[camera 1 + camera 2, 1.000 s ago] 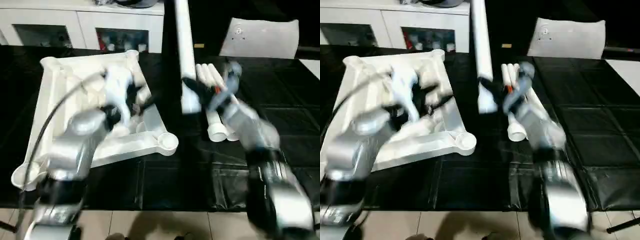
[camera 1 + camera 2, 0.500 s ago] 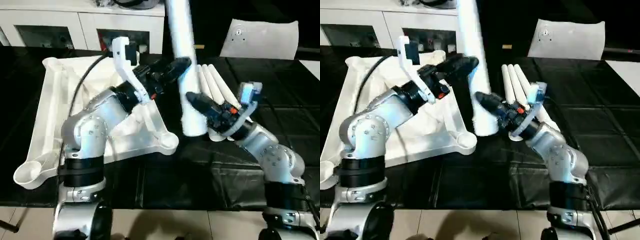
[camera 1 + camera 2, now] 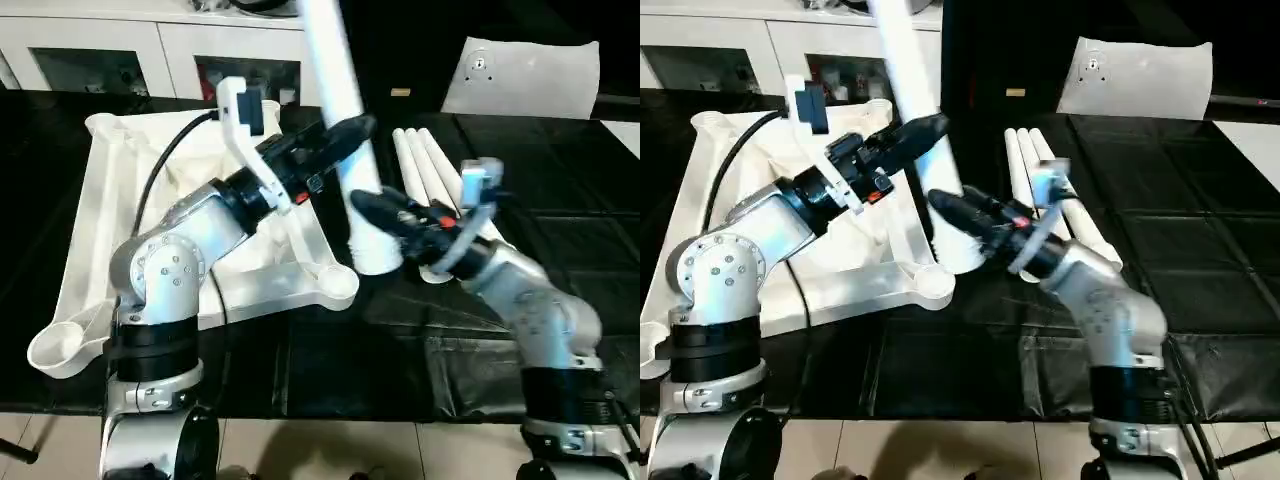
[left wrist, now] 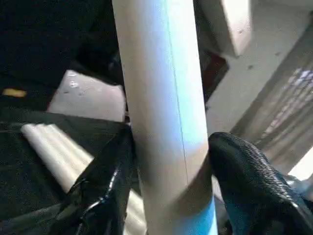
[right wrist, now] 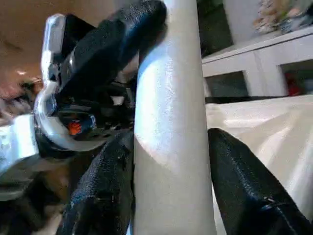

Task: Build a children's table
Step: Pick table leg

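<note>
Over the black table, beside the upturned tabletop, you are clamping one upright white leg with both left gripper and right gripper.

The raised leg runs off the top edge, so its upper end is lost. The left gripper and right gripper cover parts of it. Behind the left arm, much of the white tabletop is hidden.
</note>
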Controlling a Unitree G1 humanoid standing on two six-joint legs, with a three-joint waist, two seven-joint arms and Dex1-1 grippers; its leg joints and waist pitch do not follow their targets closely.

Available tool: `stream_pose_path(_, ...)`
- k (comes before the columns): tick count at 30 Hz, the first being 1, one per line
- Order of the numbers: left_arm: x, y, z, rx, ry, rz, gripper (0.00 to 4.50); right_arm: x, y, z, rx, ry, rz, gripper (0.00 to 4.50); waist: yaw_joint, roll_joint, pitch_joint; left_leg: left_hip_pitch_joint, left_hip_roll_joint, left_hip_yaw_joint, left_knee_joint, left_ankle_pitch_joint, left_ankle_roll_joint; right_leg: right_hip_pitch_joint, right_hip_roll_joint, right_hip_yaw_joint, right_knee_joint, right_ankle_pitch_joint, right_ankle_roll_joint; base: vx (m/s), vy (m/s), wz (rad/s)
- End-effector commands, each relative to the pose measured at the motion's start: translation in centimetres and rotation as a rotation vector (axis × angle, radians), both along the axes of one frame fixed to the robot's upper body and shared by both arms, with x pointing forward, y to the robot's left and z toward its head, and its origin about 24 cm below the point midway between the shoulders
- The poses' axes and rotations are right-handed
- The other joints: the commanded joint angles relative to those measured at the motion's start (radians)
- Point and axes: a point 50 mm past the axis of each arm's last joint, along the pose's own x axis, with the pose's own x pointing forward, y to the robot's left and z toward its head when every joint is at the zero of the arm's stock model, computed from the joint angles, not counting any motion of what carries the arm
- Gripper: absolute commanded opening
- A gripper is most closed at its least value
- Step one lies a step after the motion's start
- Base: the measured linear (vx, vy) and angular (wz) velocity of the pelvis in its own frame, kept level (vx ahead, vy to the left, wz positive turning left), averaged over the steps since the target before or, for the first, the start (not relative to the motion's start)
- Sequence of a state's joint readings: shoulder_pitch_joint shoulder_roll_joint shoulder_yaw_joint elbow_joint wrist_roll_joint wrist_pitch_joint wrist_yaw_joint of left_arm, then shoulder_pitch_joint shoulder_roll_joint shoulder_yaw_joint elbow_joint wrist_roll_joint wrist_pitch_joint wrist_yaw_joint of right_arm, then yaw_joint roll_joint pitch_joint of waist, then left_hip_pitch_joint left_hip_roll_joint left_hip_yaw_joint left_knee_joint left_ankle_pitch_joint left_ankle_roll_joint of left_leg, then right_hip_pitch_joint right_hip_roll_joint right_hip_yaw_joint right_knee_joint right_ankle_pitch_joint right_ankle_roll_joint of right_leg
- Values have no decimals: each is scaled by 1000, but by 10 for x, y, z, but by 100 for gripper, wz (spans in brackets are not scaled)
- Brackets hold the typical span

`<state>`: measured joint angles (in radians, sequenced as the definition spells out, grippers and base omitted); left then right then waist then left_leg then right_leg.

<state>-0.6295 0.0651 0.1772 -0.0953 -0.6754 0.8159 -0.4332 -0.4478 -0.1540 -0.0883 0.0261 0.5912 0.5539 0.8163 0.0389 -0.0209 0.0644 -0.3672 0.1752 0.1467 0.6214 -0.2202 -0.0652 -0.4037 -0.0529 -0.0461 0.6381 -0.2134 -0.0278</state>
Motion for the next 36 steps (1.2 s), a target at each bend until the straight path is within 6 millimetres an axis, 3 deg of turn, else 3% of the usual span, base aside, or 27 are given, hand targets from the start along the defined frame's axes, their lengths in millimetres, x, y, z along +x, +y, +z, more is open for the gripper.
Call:
stream_pose_path(1, -2, -5, 1, 44, -17, 25, 246, -1, 2, 3, -37, -44, -37, 188, 0, 0, -70, -1, 41, -1, -69, 8, 42, 68, -73, 47, -79, -62, -198, 0, 0, 0)
stream_pose_path(4, -3, -4, -1, 60, -28, 67, 222, -1, 8, 0, -104, -84, -72, 188, 0, -1, -71, -3, 42, -2, -69, 9, 43, 70, -75, 48, -77, -44, -201, 0, 0, 0)
stream_pose_path(13, -11, -6, -12, -21, -2, 99, 221, -10, 26, -16, -200, -179, -105, 188, -5, -2, -69, -2, 45, 0, -71, -9, 46, 70, -75, 50, -76, -27, -214, 0, 0, 0)
stream_pose_path(18, -14, -8, -16, -57, 38, 102, 221, -10, 27, -19, -216, -204, -123, 188, -8, -5, -67, -3, 43, 1, -71, -27, 54, 69, -74, 51, -80, -46, -211, 0, 0, 0)
stream_pose_path(21, -12, -6, -18, -101, 78, 121, 196, -10, 26, -21, -218, -209, -127, 188, -8, -6, -66, -3, 41, 2, -71, -38, 55, 68, -72, 51, -83, -73, -203, 0, 0, 0)
stream_pose_path(26, -12, -4, -18, -194, 142, 99, 192, -11, 27, -22, -216, -216, -124, 188, -8, -9, -68, -5, 39, 2, -67, -13, 64, 70, -71, 51, -78, -33, -207, 0, 0, 0)
stream_pose_path(34, -10, 0, -17, -326, 246, 79, 192, -11, 29, -20, -213, -231, -115, 188, -8, -7, -68, -3, 38, 3, -66, -16, 69, 69, -68, 50, -80, -44, -208, 0, 0, 0)
stream_pose_path(36, -9, 2, -18, -291, 238, 88, 192, -11, 30, -19, -216, -236, -108, 188, -7, -6, -69, -3, 37, 2, -65, -11, 69, 70, -68, 50, -78, -38, -207, 0, 0, 0)
